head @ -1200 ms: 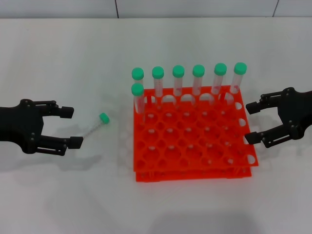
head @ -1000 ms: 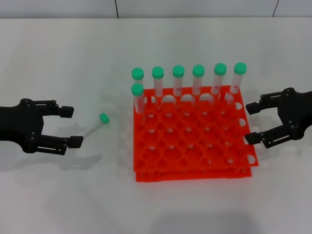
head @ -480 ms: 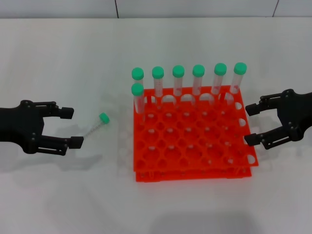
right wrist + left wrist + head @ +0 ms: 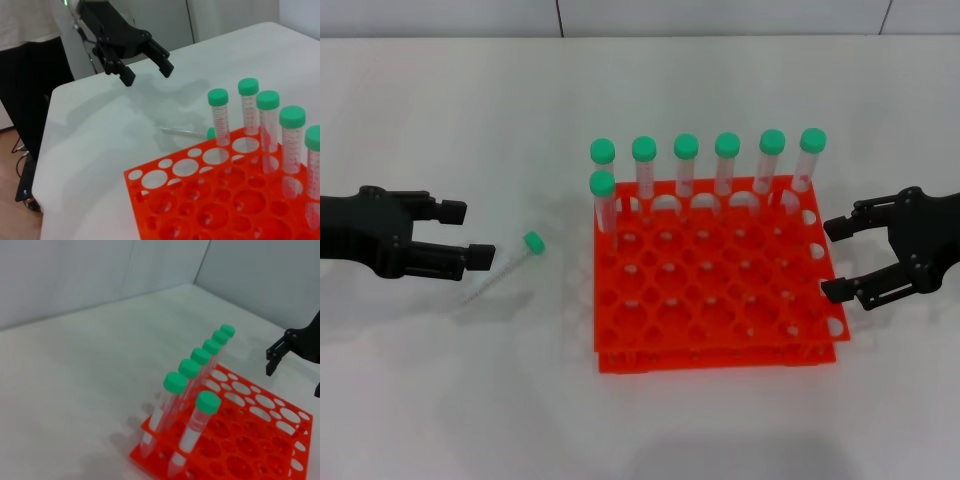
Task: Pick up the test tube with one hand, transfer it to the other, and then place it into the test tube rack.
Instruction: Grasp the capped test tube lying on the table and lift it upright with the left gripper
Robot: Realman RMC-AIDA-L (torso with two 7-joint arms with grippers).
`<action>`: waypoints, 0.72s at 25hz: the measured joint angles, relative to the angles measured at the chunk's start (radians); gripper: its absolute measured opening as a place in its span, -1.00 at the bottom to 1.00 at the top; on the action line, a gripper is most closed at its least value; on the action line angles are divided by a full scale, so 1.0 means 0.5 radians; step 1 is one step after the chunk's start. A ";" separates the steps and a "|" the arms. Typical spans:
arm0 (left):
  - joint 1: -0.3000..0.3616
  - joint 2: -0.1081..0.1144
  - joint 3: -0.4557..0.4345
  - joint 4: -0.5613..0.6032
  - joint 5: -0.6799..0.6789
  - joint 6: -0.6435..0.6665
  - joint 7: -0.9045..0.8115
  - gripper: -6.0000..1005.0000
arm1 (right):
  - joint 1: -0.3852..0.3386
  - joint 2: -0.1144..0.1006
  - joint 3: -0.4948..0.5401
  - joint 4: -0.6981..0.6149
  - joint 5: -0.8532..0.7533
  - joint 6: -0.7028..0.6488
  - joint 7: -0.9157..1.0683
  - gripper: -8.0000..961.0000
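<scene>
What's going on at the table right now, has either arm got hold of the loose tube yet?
Not yet. The test tube lies on the white table, to the left of the orange rack. The left gripper is open and sits just left of the tube, holding nothing. The right gripper is open too, waiting at the rack's right edge. Seven other capped tubes stand in the rack's far rows.
</scene>
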 joint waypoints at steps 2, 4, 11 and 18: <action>-0.015 -0.004 0.022 0.075 0.043 0.037 -0.141 0.72 | 0.000 0.000 0.000 -0.001 -0.006 0.006 0.000 0.77; -0.046 -0.004 0.051 0.140 0.106 0.077 -0.329 0.72 | 0.001 0.001 0.000 -0.002 -0.015 0.008 0.000 0.77; -0.231 0.049 0.121 0.304 0.420 0.188 -0.956 0.72 | 0.003 0.007 0.000 -0.005 -0.026 0.024 -0.003 0.77; -0.450 0.117 0.231 0.326 0.802 0.255 -1.188 0.72 | 0.021 0.025 0.000 -0.009 -0.040 0.085 -0.025 0.77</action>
